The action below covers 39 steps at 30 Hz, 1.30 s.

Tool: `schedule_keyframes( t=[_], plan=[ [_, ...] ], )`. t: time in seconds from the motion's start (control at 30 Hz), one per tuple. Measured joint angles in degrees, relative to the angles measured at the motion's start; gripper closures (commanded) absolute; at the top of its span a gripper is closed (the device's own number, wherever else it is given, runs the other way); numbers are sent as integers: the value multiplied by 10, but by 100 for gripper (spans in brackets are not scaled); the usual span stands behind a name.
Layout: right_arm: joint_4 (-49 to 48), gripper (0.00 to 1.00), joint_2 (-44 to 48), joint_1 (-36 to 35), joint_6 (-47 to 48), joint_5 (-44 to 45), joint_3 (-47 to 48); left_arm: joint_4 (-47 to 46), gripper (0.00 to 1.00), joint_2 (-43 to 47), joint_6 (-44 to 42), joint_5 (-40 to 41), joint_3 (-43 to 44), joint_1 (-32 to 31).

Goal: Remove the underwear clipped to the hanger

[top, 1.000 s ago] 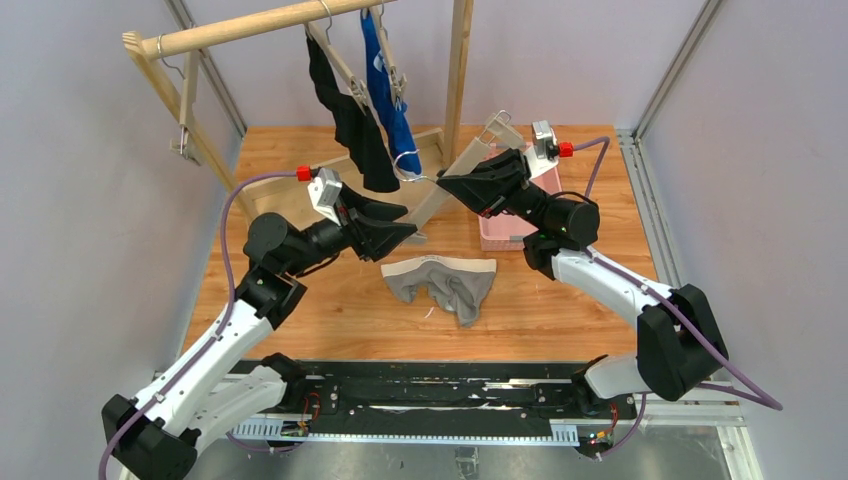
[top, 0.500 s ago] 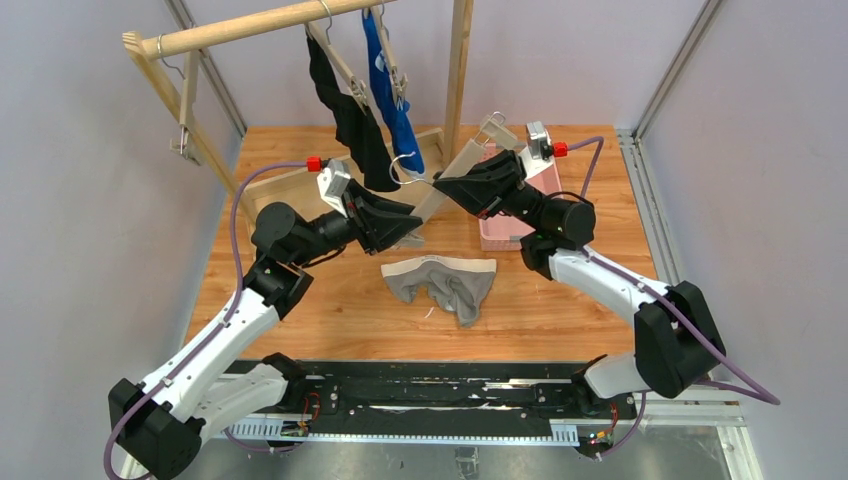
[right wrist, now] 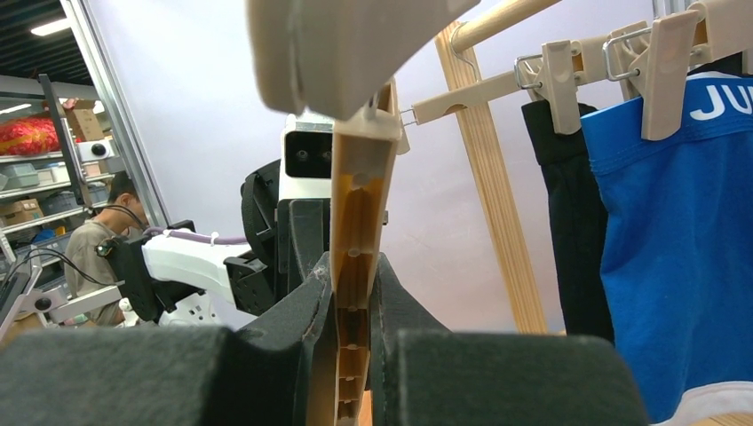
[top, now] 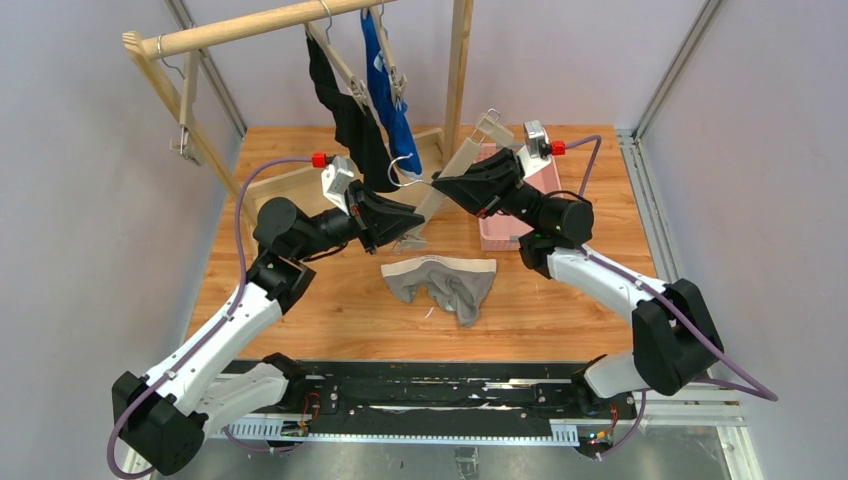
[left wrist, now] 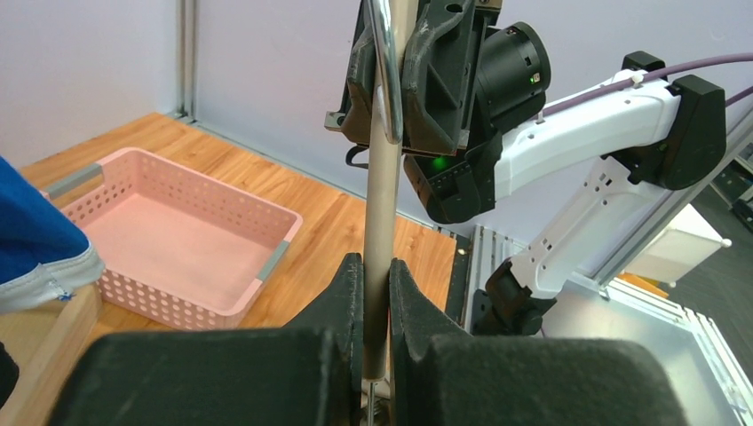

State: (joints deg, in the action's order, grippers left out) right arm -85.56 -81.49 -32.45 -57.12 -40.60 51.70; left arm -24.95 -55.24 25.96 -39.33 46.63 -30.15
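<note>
The grey underwear (top: 445, 282) lies loose on the table. The black underwear (top: 352, 125) and the blue underwear (top: 388, 95) hang clipped to hangers on the wooden rack (top: 250, 25). Both grippers hold one bare beige hanger (top: 455, 170) tilted above the table. My left gripper (top: 416, 214) is shut on its lower bar (left wrist: 382, 213). My right gripper (top: 440, 183) is shut on its middle (right wrist: 360, 204). The left gripper (left wrist: 376, 284) and the right gripper (right wrist: 353, 293) each show the bar pinched between their fingers. The blue underwear (right wrist: 684, 240) and the black underwear (right wrist: 577, 240) hang to the right in the right wrist view.
A pink basket (top: 515, 225) stands behind the right gripper, also in the left wrist view (left wrist: 169, 231). An empty hanger (top: 187, 110) hangs at the rack's left end. The rack's upright post (top: 458, 70) stands just behind the held hanger.
My left gripper has risen and moved slightly right along the held hanger. The hanger and the right gripper have hardly moved. The grey underwear has not moved.
</note>
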Motion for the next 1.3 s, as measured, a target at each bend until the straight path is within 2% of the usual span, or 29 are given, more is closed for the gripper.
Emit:
schedule_keyframes(
  t=[0.17, 0.23, 0.3, 0.37, 0.63, 0.7, 0.8, 0.9, 1.03, 1.2, 1.3],
  plan=[
    [-4, 99, -3, -2, -4, 0, 0, 3, 100, 8, -2, 0, -2, 0],
    [-6, 80, -3, -4, -6, 0, 0, 7, 100, 14, -2, 0, -4, 0],
    [-9, 45, -4, -6, -9, 1, 0, 10, 100, 20, -3, 0, -5, 0],
    [-10, 34, -6, -7, -13, 1, 1, 12, 100, 25, -2, 0, -5, 0],
    [-7, 31, -12, -7, 2, 0, -5, 50, 100, 66, -17, 4, -5, -2],
    [-3, 31, -11, -7, 8, -3, -15, 98, 100, 82, -35, 17, -2, -2],
    [30, 30, 1, -7, 31, -8, -42, 223, 100, 107, -79, 58, 28, -3],
    [116, 30, 38, -7, 87, -10, -81, 372, 100, 135, -128, 136, 80, -4],
    [284, 29, 119, -12, 199, 18, -111, 561, 100, 197, -174, 274, 138, -3],
    [510, 27, 219, -46, 356, 116, -112, 686, 100, 246, -179, 359, 170, -3],
    [612, 26, 240, -63, 422, 178, -112, 748, 100, 253, -170, 399, 183, -3]
  ],
)
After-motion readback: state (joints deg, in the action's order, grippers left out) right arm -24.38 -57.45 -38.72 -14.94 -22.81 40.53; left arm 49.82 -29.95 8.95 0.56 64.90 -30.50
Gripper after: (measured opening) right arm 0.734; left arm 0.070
